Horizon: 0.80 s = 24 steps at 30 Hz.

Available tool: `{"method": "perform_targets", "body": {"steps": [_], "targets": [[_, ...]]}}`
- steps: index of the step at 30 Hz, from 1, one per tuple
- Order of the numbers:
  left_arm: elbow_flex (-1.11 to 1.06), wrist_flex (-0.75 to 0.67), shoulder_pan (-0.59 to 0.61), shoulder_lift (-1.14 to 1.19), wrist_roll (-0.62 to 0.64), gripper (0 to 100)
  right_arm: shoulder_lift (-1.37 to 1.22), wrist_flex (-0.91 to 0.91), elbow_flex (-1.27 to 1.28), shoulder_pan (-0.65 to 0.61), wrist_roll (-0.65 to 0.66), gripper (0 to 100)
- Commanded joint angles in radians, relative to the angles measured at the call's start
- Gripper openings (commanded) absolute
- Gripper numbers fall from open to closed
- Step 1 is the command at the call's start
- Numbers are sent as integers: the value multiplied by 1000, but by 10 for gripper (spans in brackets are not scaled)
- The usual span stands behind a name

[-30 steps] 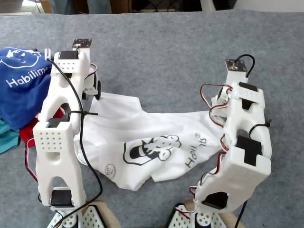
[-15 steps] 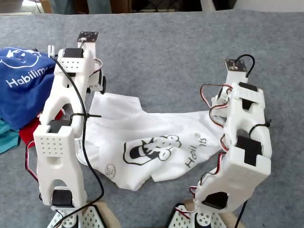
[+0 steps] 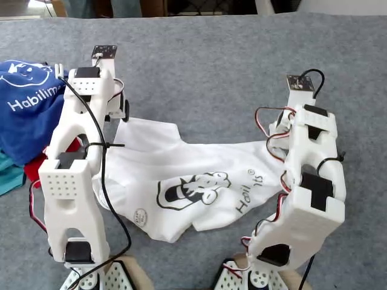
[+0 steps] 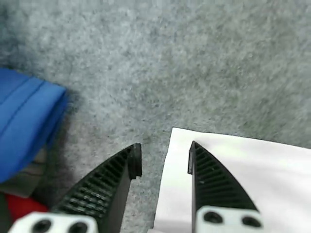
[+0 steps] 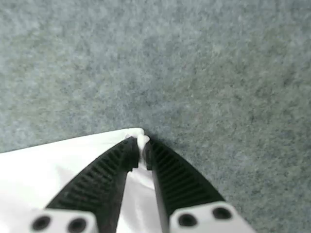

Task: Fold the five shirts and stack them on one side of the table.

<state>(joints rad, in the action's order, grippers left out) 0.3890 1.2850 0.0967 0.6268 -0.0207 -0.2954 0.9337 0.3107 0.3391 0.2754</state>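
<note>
- Well off to the left of the white shirt [image 3: 151, 157], a blue shirt [image 3: 27, 103] lies heaped over a red shirt [image 3: 35, 170] and a teal shirt [image 3: 7, 175]. None of the three looks folded. The blue shirt carries white lettering and a cartoon face, which I leave unread.
- Your left claw [image 4: 164, 156] is open at the white shirt's far left corner. One jaw hangs over the cloth and the other over the bare table [image 3: 211, 60], with the shirt's edge running between them.
- Half a second ago that arm was stretched farther out, past the corner. It has now drawn back to roughly where it stood a second ago. I read this as lining up a pinch, and the corner is not yet taken.
- The white shirt itself has not shifted. It lies rumpled and unfolded between the two arms. Its print shows a dark cartoon figure near the middle, a small round badge below that and a line of dark lettering toward the right side.
- Your right claw [image 5: 140, 144] is clamped on the white shirt's far right corner, with a nub of cloth showing between the tips. That arm has held its place throughout.
- With only one corner gripped, the fold on this shirt has not begun. You need the left pinch first.
</note>
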Motion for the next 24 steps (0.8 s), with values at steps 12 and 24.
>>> {"method": "perform_targets", "body": {"steps": [12, 24], "targets": [[-10, -61, -10, -44, -9, 182, 15, -28, -4, -3, -8, 15], [143, 49, -2, 135, -5, 177, 15, -28, -4, -2, -8, 15]]}}
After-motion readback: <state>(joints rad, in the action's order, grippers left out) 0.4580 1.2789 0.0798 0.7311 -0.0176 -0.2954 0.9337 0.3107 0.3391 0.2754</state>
